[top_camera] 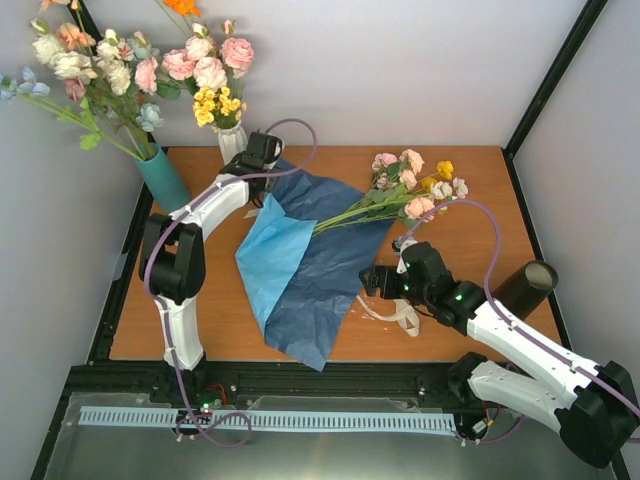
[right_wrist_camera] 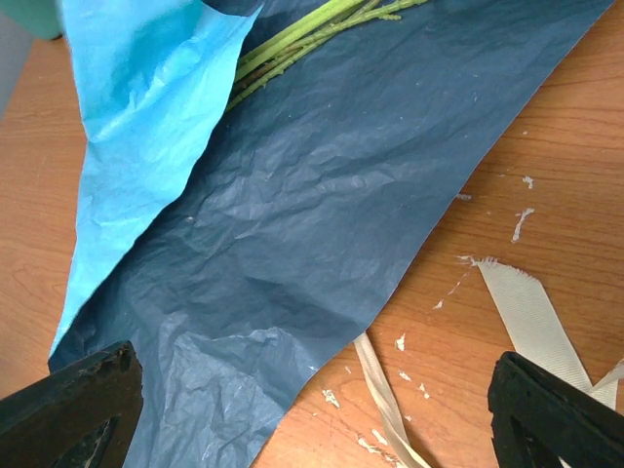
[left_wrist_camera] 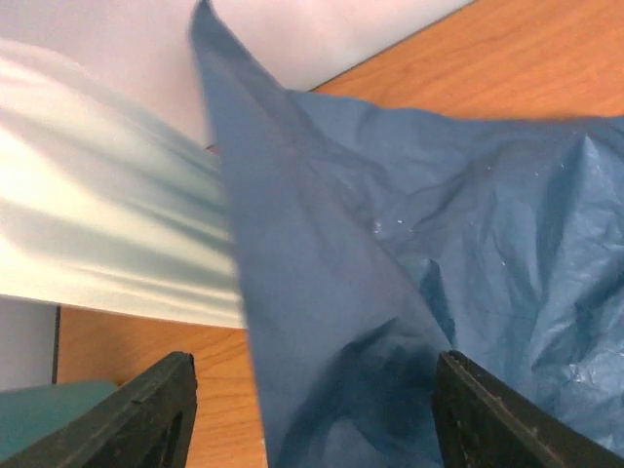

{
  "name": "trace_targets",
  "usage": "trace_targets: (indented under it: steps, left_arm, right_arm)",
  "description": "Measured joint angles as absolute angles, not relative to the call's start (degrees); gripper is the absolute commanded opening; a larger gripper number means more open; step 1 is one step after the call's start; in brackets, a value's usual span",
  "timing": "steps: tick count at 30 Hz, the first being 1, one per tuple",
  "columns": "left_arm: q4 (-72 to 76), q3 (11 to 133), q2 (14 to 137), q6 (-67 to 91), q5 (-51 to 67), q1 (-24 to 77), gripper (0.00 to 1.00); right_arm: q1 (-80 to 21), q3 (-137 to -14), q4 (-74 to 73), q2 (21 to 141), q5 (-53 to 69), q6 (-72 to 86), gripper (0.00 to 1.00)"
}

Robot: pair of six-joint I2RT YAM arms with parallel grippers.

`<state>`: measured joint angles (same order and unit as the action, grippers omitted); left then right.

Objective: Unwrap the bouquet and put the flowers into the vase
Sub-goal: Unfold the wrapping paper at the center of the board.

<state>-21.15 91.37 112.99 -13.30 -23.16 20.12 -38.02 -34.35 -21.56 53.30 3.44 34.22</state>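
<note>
The bouquet lies unwrapped: its dark-blue paper (top_camera: 320, 265) is spread on the table with a light-blue flap (top_camera: 272, 255) folded over. The flowers (top_camera: 415, 188), pink, cream and yellow, lie with their green stems (right_wrist_camera: 302, 34) on the paper. The beige ribbon (top_camera: 400, 315) lies loose beside the paper's right edge. My left gripper (top_camera: 265, 165) is at the paper's far corner, open, and a raised fold of paper (left_wrist_camera: 331, 322) stands between its fingers (left_wrist_camera: 146, 409). My right gripper (top_camera: 368, 282) hovers open over the paper's edge (right_wrist_camera: 312, 429). The dark vase (top_camera: 524, 288) sits at the right.
A teal vase (top_camera: 163, 178) and a white ribbed vase (top_camera: 232, 140), both full of flowers, stand at the back left, close to my left gripper. Small paper scraps (right_wrist_camera: 405, 375) dot the wood near the ribbon (right_wrist_camera: 531, 322). Black frame posts edge the table.
</note>
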Motion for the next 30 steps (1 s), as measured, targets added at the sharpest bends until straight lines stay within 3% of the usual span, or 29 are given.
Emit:
trace_targets:
  steps: [4,5,15,30]
  left_arm:
    - [-25.34,94.35,111.70,-8.51,-25.04,19.97,0.98]
    - [-26.61,94.87,110.87,-6.68,-25.26,19.99,0.99]
    - [-38.83,92.62,93.43,6.20,-23.35,19.99,1.00]
    - [-38.09,54.11,64.97,15.94,-7.38,19.99,1.00]
  right_arm:
    - [-38.02,-34.63,-21.54,53.74,3.44,33.71,0.95]
    - [-38.02,-34.92,-21.54,54.13,3.51,33.65,0.95]
    - [-38.02,-40.93,-13.74,66.41,8.19,33.95,0.95]
    - [-38.02,-61.08,1.10,103.96,23.18,40.53,0.89]
